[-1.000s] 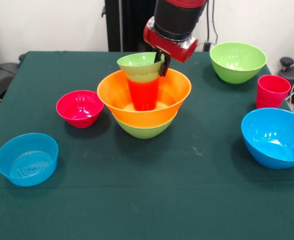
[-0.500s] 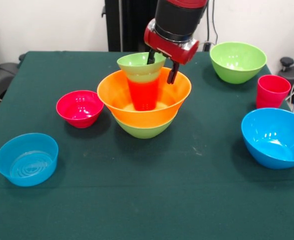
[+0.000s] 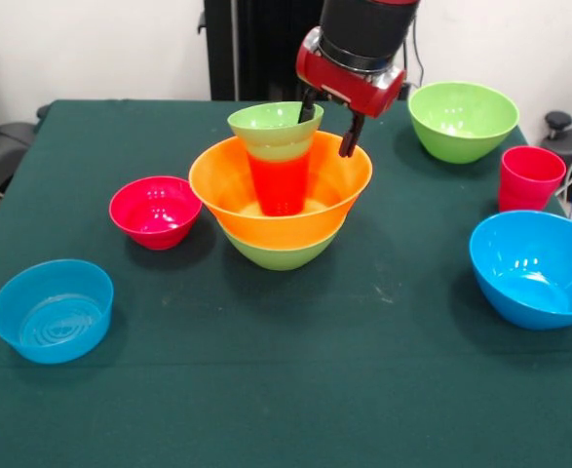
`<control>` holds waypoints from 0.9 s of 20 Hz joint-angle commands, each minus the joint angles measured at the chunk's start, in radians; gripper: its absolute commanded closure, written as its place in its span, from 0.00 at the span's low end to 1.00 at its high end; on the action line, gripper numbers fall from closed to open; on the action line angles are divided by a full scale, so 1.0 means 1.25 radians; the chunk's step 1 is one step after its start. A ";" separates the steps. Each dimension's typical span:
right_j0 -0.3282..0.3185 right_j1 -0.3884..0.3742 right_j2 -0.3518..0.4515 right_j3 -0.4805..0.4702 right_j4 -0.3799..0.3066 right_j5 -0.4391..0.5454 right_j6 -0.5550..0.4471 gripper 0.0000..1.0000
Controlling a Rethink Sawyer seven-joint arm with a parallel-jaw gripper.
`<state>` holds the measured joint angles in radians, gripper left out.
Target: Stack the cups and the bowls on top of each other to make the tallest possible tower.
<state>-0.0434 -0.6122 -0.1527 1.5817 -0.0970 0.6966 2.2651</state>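
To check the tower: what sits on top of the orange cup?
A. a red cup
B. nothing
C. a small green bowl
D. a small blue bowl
C: the small green bowl rests on the orange cup, which stands inside the orange bowl.

The end effector [image 3: 328,124] hangs from above, its two dark fingers spread apart.

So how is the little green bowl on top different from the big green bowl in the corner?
The small green bowl sits high on the orange cup, at the top of the tower; the big green bowl stands alone on the table. The small one is narrower, the big one wider. The small one tilts a bit; the big one sits level. Both are light green, glossy, open side up and empty.
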 commanded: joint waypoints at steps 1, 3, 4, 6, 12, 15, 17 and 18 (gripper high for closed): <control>0.008 -0.005 0.035 0.020 -0.051 0.049 -0.022 0.00; 0.014 -0.001 0.024 -0.003 -0.060 0.064 -0.022 0.00; 0.016 0.002 0.019 -0.009 -0.063 0.065 -0.022 0.00; 0.023 -0.004 0.011 -0.008 -0.065 0.067 -0.020 0.00; 0.029 -0.010 -0.002 -0.011 -0.064 0.078 -0.030 0.00; 0.028 -0.007 -0.002 -0.034 -0.059 0.105 -0.036 0.00; 0.023 -0.010 0.003 -0.045 -0.055 0.115 -0.041 0.00; 0.022 -0.012 0.005 -0.047 -0.052 0.118 -0.041 0.00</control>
<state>-0.0247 -0.6415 -0.2033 1.5727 -0.0970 0.7323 2.2651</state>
